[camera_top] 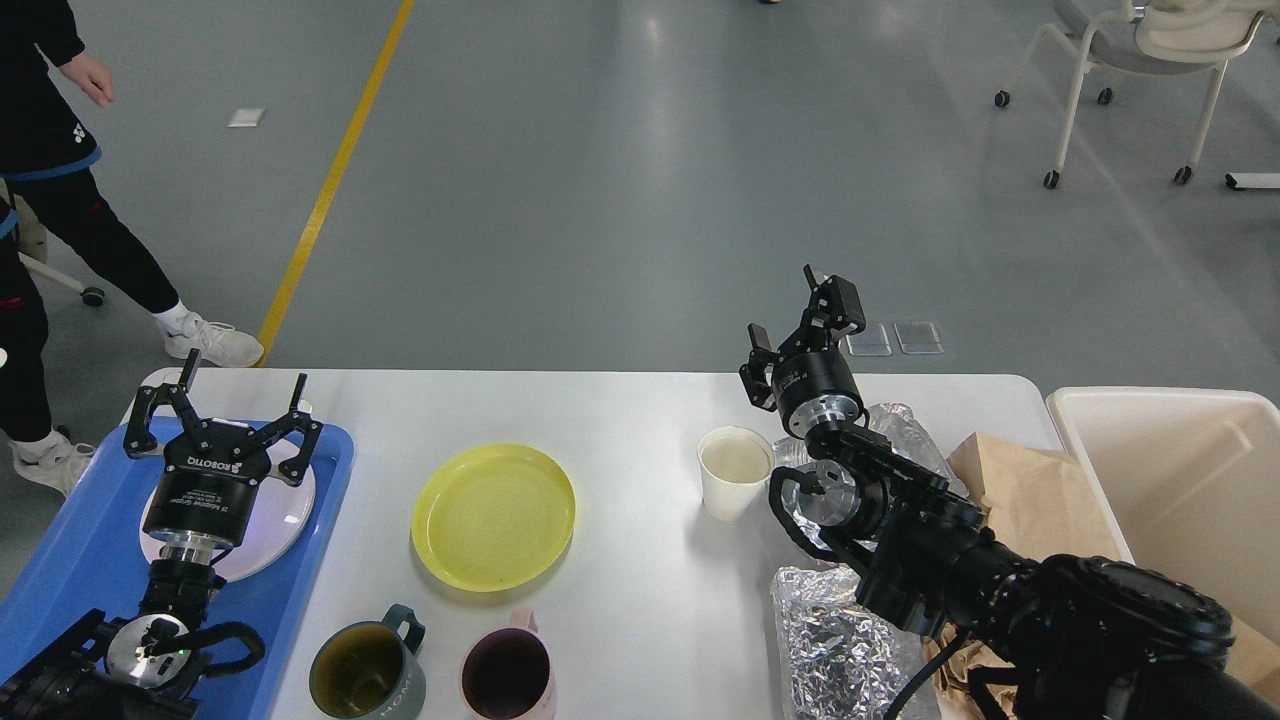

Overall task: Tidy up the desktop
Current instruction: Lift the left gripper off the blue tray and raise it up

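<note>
Head view, looking forward and down: a large white worktop [620, 410] with rounded corners fills the lower half of the picture, with grey floor beyond it; a yellow line [330, 180] runs across the floor at upper left. At the worktop's left end lies a blue tray [60, 560] holding a white plate [285, 515]; the left gripper [240, 395] hangs over that plate, its fingers [298, 388] spread wide apart and holding nothing. Near the middle of the worktop sits a yellow plate [494, 516], empty; in front of it, at the near edge, stand a dark green mug [366, 677] and, just to its right, a pink mug [508, 672], the two apart from each other. Right of the yellow plate stands a white paper cup [735, 472], upright. The right gripper [790, 310] is raised above the far edge, behind and to the right of the cup, its fingers parted with nothing between them; the black arm behind it crosses the right end of the worktop. Under and around that arm lie crumpled foil [840, 640] and brown paper [1030, 490]; just beside the worktop's right end stands a cream bin [1180, 480]. At upper left a person [50, 200] in dark clothes and white shoes stands on the floor; at upper right is a white chair on castors [1130, 70].
</note>
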Action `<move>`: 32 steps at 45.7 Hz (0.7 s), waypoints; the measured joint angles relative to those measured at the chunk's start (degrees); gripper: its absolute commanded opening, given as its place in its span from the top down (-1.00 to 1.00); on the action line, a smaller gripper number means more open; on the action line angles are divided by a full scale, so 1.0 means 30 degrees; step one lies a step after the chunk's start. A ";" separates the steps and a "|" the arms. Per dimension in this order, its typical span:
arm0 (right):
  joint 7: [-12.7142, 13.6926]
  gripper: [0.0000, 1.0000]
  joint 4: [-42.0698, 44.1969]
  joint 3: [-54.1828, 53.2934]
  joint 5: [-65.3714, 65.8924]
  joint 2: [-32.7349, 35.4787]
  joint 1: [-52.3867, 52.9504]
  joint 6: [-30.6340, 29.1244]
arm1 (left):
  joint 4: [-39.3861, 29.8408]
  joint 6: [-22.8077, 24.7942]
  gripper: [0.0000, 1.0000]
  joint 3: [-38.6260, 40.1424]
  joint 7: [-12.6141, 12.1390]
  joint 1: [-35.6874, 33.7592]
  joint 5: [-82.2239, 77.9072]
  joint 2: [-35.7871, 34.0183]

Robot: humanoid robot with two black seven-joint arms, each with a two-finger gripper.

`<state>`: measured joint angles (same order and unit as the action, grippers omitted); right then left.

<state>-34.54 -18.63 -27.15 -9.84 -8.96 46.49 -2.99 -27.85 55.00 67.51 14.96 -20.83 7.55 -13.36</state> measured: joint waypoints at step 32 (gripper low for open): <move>0.0000 -1.00 0.0001 0.0017 0.0000 -0.0001 -0.0013 0.0000 | 0.0174 -0.3764 -0.95 0.0410 0.0315 -0.2626 -0.0304 0.0195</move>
<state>-34.54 -18.63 -27.10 -9.84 -8.97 46.45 -2.99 -27.33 43.71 68.74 15.91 -28.70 6.63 -12.77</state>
